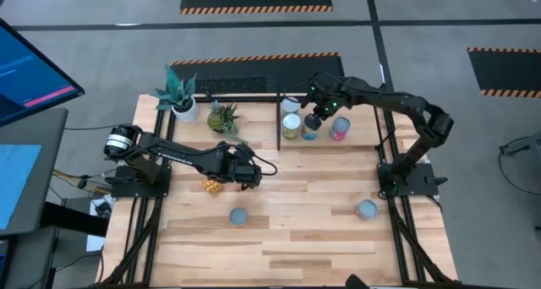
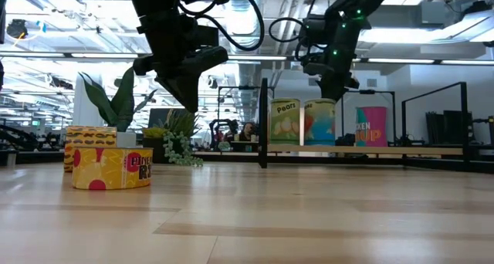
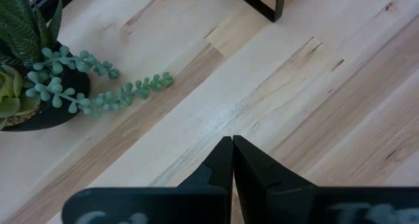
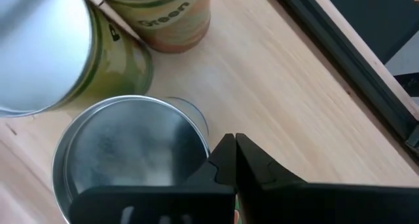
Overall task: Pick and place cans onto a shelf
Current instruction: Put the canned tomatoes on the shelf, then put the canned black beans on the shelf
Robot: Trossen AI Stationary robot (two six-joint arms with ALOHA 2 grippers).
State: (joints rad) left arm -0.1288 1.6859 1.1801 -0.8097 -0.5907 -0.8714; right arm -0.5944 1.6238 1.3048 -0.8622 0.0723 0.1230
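Above the shelf (image 1: 338, 99), the right gripper (image 1: 314, 120) hangs with jaws shut and empty over shelved cans (image 1: 313, 127); two cans (image 1: 239, 216) wait on the desk (image 1: 296, 238). Left gripper (image 1: 250, 174) idles shut mid-desk.

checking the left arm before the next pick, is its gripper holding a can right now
No, the left gripper has its fingers pressed together on nothing, with a plant and bare table ahead of it.

Both arms are matte black with jointed segments and looping black cables. The left arm (image 1: 182, 156) has a silver cylindrical motor cap beside its base. The right arm (image 1: 397, 103) carries small green lights near its wrist.
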